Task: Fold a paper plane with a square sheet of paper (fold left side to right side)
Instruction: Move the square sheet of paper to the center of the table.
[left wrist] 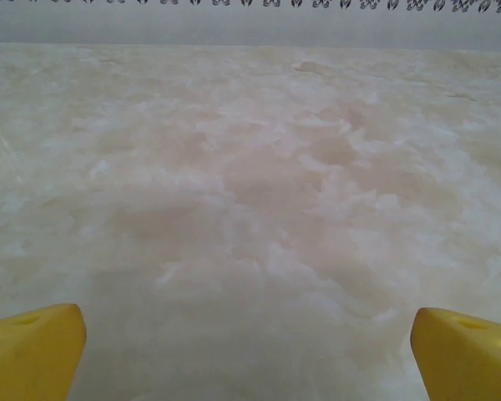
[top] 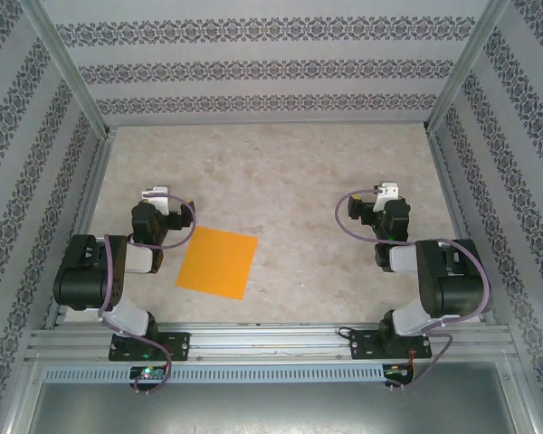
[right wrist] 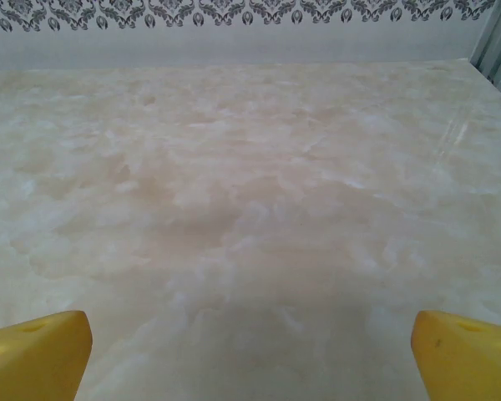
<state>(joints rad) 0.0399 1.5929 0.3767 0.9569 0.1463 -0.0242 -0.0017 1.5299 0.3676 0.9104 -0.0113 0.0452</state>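
Note:
The square sheet of paper [top: 217,262] is bright orange and lies flat on the marble table, slightly turned, with no crease showing. It sits just right of my left arm, near the front rail. A paper plane is out of view. My left gripper [top: 156,201] is folded back above the sheet's upper left corner and apart from it. In the left wrist view this gripper [left wrist: 249,355] is open, its yellow fingertips [left wrist: 33,351] wide apart over bare table. My right gripper [top: 387,197] hovers far to the right. It [right wrist: 250,355] is open too, with nothing between its fingertips [right wrist: 468,355].
Patterned walls [top: 253,68] and aluminium posts [top: 68,72] close in the table on three sides. A metal rail [top: 271,339] carrying both arm bases runs along the near edge. Bare marble tabletop [top: 281,181] stretches between and beyond the arms.

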